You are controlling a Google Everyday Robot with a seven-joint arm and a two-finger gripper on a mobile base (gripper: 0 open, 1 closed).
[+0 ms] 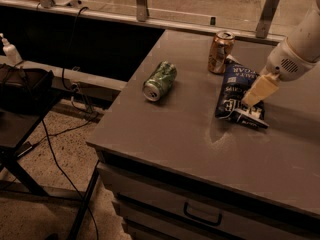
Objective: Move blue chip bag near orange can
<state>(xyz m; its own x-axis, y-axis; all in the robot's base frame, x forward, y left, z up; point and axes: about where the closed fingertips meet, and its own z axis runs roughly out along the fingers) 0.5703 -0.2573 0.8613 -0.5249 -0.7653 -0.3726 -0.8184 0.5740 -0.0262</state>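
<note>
Blue chip bag (231,96) lies flat on the grey table (190,154), toward the far right part of its top, with the white lettering facing up and its long side running from the back edge toward us. Its upper corner comes right up beside the orange can (220,51), which stands upright just behind and a little left of it; we cannot tell whether the two are touching.

We see the gripper (250,101) come in from the right on the end of the white arm (295,54), angled down and to the left, its cream tip resting over the lower right part of the blue chip bag. From this side we cannot tell how far the gripper is open, or whether it has hold of the bag or only rests on it.

A green can (159,81) lies on its side well to the left of the bag, its silver end turned toward the table's front left corner. Below the tabletop we see a drawer with a dark handle (202,215). On the floor at left, black cables (55,149) trail beside a dark stand (25,84) with a black bag on it.
</note>
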